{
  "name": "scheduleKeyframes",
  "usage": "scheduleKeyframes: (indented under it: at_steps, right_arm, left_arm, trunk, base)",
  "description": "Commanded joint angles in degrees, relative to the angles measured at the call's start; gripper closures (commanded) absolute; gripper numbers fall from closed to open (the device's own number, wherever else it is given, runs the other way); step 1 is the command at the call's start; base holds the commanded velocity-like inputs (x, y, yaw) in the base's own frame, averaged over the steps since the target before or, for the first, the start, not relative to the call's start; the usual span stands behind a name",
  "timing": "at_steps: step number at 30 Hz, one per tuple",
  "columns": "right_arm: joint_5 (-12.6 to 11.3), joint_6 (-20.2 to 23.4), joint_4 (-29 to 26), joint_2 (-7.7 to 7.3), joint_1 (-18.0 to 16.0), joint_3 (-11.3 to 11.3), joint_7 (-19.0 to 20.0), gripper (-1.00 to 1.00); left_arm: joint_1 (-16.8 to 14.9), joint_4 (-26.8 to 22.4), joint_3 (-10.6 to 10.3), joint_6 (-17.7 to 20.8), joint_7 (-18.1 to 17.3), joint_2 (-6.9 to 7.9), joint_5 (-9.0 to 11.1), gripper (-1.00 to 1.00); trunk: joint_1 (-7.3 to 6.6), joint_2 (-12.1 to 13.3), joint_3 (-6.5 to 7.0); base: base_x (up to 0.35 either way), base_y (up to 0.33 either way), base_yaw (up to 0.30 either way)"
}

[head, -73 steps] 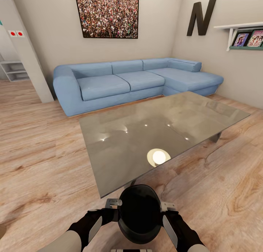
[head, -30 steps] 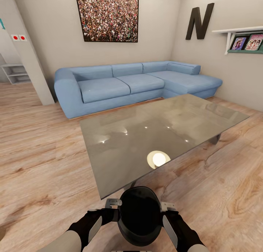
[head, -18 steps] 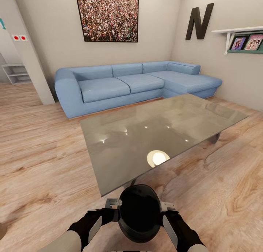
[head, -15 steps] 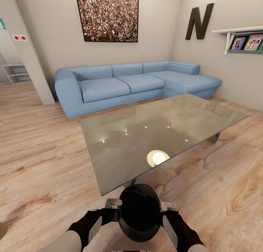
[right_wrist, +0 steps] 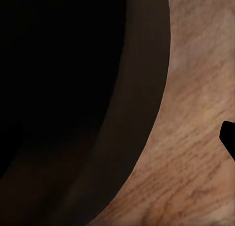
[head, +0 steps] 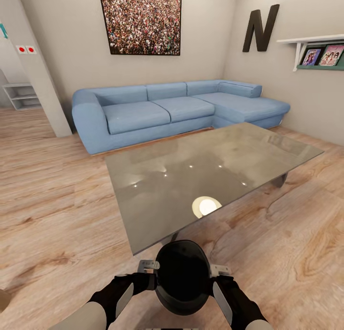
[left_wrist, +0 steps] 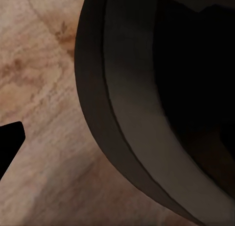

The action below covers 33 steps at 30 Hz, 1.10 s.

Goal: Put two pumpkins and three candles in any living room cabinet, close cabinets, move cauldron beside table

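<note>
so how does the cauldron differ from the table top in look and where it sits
The cauldron is round, matte black and held between both arms just above the floor; the table is a flat rectangle, glossy grey, mirroring ceiling lights, standing on its own base. The cauldron is far smaller and sits at the table's near corner.

Between my left gripper and my right gripper sits the cauldron. Just beyond my grippers stands the table, and behind the table is the sofa, against the wall.
</note>
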Motion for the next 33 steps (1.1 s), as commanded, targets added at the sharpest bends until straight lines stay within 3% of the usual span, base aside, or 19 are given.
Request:
scheduleKeyframes:
  at_steps: [1, 33]
  right_arm:
    - [-0.61, 0.21, -0.09, 0.01, -0.01, 0.02, -0.42, -1.0]
    - [-0.61, 0.21, -0.09, 0.01, -0.01, 0.02, -0.42, -1.0]
  left_arm:
    - [0.0, -0.12, -0.24, 0.35, -0.05, 0.02, 0.21, -1.0]
    - [0.0, -0.19, -0.24, 0.35, -0.03, 0.02, 0.21, -1.0]
  trunk:
    - [-0.01, -0.02, -0.05]
    - [-0.01, -0.02, -0.05]
  base:
    - [-0.006, 0.0, 0.0]
    - [-0.021, 0.0, 0.0]
